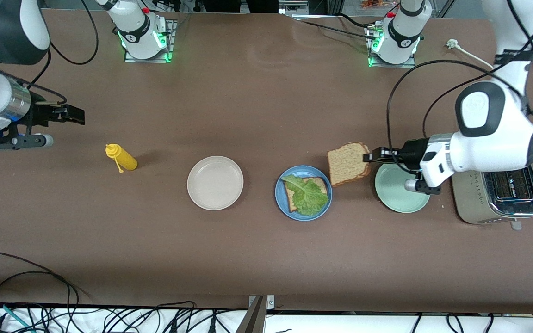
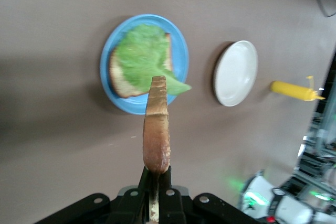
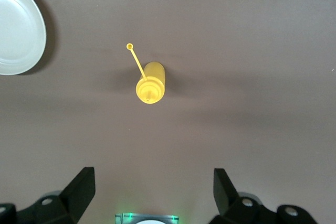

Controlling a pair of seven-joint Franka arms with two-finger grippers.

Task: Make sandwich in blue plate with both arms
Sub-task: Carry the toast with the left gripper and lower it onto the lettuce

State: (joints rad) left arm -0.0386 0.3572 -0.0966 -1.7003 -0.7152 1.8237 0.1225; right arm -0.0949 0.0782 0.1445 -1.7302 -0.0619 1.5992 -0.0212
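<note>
The blue plate [image 1: 279,196] [image 2: 181,51] carries one brown bread slice [image 1: 320,183] [image 2: 122,81] with a crinkled green lettuce leaf [image 1: 308,196] [image 2: 140,53] lying on top. A second bread slice [image 1: 347,163] [image 2: 156,129] hangs in the air over the table, between the blue plate and the mint-green plate. My left gripper [image 1: 372,156] [image 2: 156,174] is shut on that slice's crust edge. My right gripper [image 1: 76,114] [image 3: 153,184] waits open with nothing between its fingers, over the table at the right arm's end, close to the yellow bottle.
A yellow squeeze bottle [image 1: 122,157] [image 3: 150,83] stands on the table beside a cream-white plate [image 1: 215,182] [image 2: 236,72] [image 3: 18,30]. A mint-green plate [image 1: 398,196] and a steel toaster [image 1: 498,196] sit at the left arm's end. Cables run along the table's near edge.
</note>
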